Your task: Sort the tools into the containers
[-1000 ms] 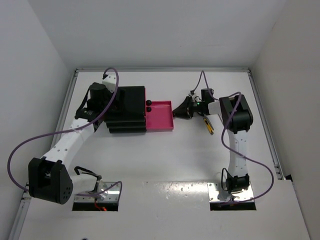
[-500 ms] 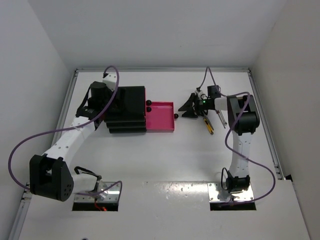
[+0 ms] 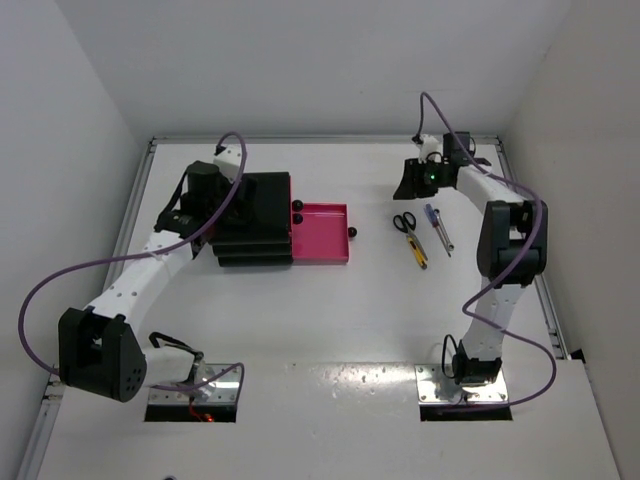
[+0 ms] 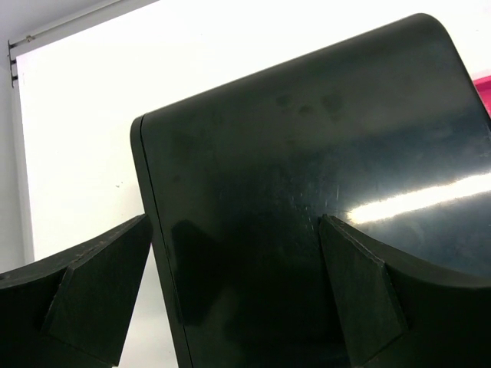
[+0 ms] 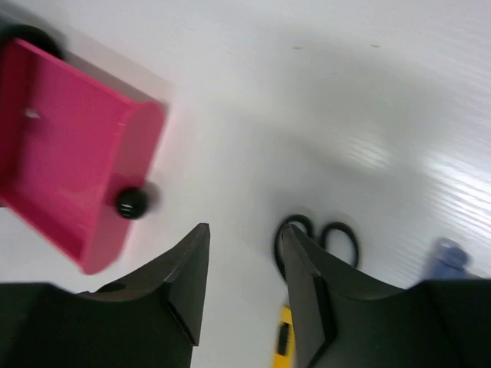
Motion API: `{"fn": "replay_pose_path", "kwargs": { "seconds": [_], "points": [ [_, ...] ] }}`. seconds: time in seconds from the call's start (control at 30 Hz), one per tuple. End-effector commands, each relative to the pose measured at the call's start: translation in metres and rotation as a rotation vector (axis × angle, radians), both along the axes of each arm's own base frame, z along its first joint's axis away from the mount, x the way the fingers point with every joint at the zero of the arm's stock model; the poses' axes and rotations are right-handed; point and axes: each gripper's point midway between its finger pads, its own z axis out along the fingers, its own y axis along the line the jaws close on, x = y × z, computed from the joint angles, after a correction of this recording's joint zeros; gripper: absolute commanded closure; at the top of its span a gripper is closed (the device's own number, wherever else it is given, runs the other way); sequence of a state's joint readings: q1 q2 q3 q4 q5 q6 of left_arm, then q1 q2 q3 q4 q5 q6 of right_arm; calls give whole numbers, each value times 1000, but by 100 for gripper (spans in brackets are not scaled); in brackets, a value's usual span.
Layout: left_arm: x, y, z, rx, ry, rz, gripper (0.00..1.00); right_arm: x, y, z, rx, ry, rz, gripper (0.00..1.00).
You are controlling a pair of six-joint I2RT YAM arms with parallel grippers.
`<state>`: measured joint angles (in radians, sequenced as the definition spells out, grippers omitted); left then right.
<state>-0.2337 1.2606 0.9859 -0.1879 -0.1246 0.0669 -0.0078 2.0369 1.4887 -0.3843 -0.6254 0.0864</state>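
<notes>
On the desk's [image 3: 330, 320] far right, my right gripper [image 5: 244, 245] has let go of the pulled-out pink drawer [image 3: 320, 235] and swung back, open and empty, beside the tools [image 3: 417, 250] still lying loose. My left gripper [image 4: 234, 230], fingers spread, straddles an edge of the cabinet [image 4: 307, 153]. Sorting can begin.

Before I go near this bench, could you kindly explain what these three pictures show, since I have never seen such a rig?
These are two white robot arms, a left arm and a right arm, bolted to a table, each ending in a two-finger pincer. The wide picture looks down from above; the other two come from wrist cameras. The left pincer stands open over an edge of the black cabinet, whose pink drawer is pulled out. The right pincer hovers open and empty. Near it on the table lie black-handled scissors, a yellow-and-black tool and a blue-handled slim tool.
</notes>
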Motion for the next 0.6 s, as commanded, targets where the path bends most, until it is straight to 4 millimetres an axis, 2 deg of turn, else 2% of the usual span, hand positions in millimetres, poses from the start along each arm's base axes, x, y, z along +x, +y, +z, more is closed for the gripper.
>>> {"fn": "replay_pose_path", "kwargs": {
  "seconds": [0.0, 0.07, 0.23, 0.27, 0.3, 0.57],
  "points": [
    [-5, -1, -4, 37, 42, -13, 3, -8, -34, -10, -276, -75, 79, 57],
    [-6, -5, -4, 37, 42, -22, 3, -6, -43, -16, -332, -92, 83, 59],
    [-6, -3, -4, 42, 41, -13, 3, -4, -46, -26, -386, -106, 93, 62],
    [-6, -1, -4, 47, 40, -3, 3, -5, -46, -36, -391, -90, 106, 62],
    [-6, -1, -4, 47, 40, -3, 3, -5, -48, -37, -400, -88, 102, 62],
    [-5, -1, -7, 49, 49, -3, 3, -8, -46, -54, -411, -56, 121, 62]
  ]
}}
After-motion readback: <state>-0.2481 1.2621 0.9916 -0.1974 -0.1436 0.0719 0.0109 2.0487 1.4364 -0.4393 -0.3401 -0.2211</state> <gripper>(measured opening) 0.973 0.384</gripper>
